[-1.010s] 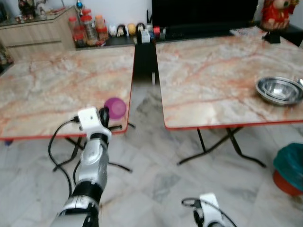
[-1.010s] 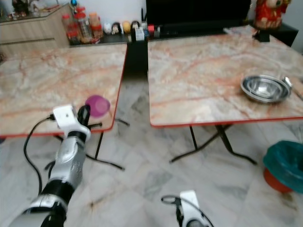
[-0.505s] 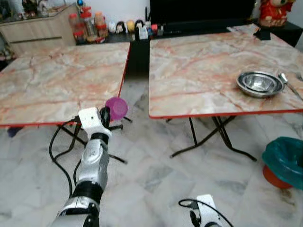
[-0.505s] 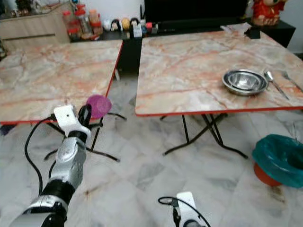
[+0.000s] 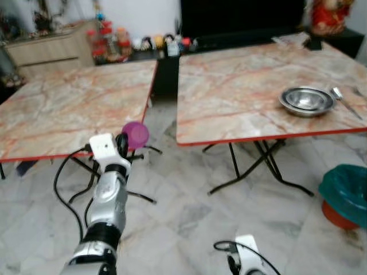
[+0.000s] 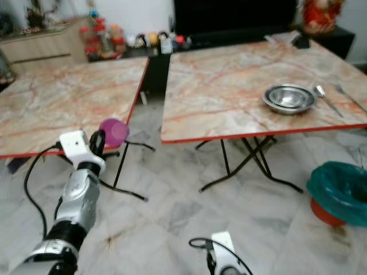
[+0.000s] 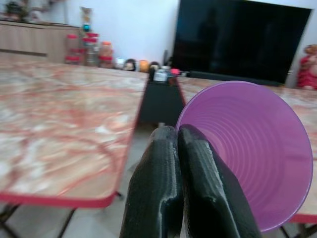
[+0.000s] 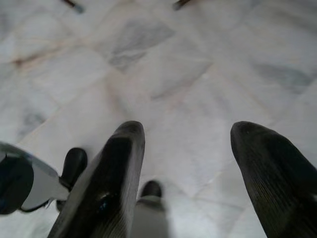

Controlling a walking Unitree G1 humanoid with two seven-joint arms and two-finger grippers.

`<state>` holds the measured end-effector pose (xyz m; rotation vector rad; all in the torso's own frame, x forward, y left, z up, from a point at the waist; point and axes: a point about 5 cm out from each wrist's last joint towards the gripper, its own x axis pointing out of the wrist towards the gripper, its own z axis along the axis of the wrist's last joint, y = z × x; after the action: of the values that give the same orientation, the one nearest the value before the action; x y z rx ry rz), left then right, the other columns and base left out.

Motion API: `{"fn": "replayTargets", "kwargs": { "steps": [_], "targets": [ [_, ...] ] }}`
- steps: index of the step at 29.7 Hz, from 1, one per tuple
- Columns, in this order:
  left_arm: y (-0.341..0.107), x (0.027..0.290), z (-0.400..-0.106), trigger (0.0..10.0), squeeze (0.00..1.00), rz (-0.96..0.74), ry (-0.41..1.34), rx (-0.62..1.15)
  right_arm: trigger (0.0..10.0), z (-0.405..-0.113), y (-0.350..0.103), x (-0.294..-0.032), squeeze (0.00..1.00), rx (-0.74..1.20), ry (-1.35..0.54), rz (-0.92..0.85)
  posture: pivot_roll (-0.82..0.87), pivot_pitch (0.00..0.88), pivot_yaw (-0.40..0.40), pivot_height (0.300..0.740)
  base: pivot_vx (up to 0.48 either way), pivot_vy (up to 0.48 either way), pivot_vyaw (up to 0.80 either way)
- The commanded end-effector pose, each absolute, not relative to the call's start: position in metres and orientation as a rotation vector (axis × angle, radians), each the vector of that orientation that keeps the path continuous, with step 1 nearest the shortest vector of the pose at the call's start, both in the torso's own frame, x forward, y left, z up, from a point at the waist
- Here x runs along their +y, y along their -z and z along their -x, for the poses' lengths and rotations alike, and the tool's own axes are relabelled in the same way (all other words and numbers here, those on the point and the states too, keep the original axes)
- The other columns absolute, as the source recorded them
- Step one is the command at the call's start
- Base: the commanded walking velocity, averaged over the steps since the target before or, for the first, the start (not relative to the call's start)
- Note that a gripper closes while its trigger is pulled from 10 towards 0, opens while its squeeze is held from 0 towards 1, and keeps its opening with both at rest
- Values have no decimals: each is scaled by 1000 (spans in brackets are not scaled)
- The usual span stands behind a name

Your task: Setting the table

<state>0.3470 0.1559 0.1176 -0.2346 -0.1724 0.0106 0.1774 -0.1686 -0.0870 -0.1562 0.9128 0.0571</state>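
The left tool (image 7: 178,163) is gripping the purple cup (image 7: 247,153), undelivered; the right tool (image 8: 198,173) is hanging open; the worktop (image 5: 241,97) is carrying a steel bowl (image 5: 307,100).

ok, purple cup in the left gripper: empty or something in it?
Empty. The left wrist view looks straight into the purple cup, showing only bare ribbed wall; the left gripper pinches its rim, fingers closed on it.
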Motion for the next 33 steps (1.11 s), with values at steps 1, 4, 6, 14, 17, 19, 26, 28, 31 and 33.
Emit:
{"fn": "replayTargets", "kwargs": {
  "steps": [1,4,6,14,17,19,26,28,31,33],
  "targets": [
    [-127,164,-350,10000,0,211,-22,-202,10000,-185,84,-158,0,888,-79,147,-14,10,83,740,382,0,0],
    [-127,164,-350,10000,0,211,-21,-202,10000,-186,83,-158,0,885,-81,152,-14,10,83,740,377,0,0],
    [-127,164,-350,10000,0,211,-20,-202,10000,-186,83,-158,0,885,-81,151,-14,10,83,740,375,0,0],
    [-127,162,-349,10000,0,211,-7,-205,10000,-185,84,-158,0,887,-82,153,-14,12,82,740,375,0,0],
    [-127,162,-349,10000,0,210,-6,-207,10000,-185,84,-158,0,885,-83,150,-14,13,82,740,376,0,0],
    [-128,162,-349,10000,0,210,-7,-208,10000,-185,84,-158,0,882,-85,145,-15,13,82,740,373,0,0],
    [-128,161,-349,10000,0,212,-4,-209,10000,-186,83,-157,0,880,-97,159,-14,13,81,740,369,0,0],
    [-128,161,-349,10000,0,211,-3,-209,10000,-186,83,-157,0,882,-107,174,-14,13,81,740,362,0,0],
    [-128,161,-350,10000,0,206,-8,-209,10000,-186,83,-156,0,878,-118,188,-14,14,80,740,244,0,0],
    [-129,161,-349,10000,0,210,-12,-215,10000,-186,83,-156,0,875,-119,185,-14,14,80,740,0,0,475]
  ]
}}
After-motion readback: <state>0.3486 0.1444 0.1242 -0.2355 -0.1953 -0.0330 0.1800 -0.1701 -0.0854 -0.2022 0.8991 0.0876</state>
